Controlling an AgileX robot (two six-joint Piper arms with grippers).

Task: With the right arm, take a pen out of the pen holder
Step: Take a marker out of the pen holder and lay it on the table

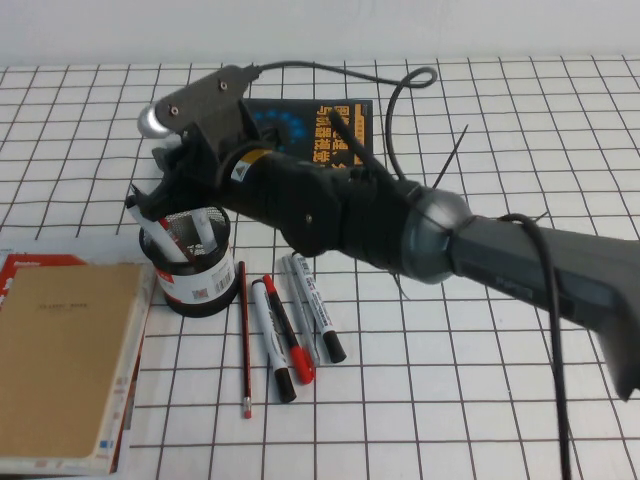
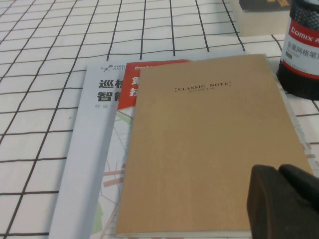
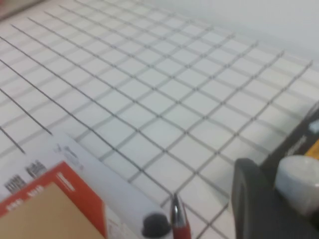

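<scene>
High view is showing the pen holder (image 1: 197, 275), a black mesh cup, standing near the left side of the table (image 1: 480, 400), just beside a brown notebook (image 1: 60, 360). A white pen (image 1: 158, 240) is leaning inside it against the rim, its upper end sticking out where a grip can reach it. The right tool (image 1: 158, 205) is hanging directly over that end, reaching in across the table from the right at a downward tilt, probably so that it can meet the pen along its lean. Whether it is wide, narrow or already gripping the pen cannot be told from these views; the right wrist view is only showing a pale round body close against part of the tool. The pen is not yet out of the holder, so the lift is looking like the step to come. A pencil (image 1: 244, 340) and three markers (image 1: 290, 340) are lying on the table just beside the holder, clear of the reach. A dark book (image 1: 300, 125) is lying behind the arm. The left tool (image 2: 280, 174) is waiting short of the notebook, pinched together and carrying nothing, evidently parked since the task is calling for the right arm alone.
</scene>
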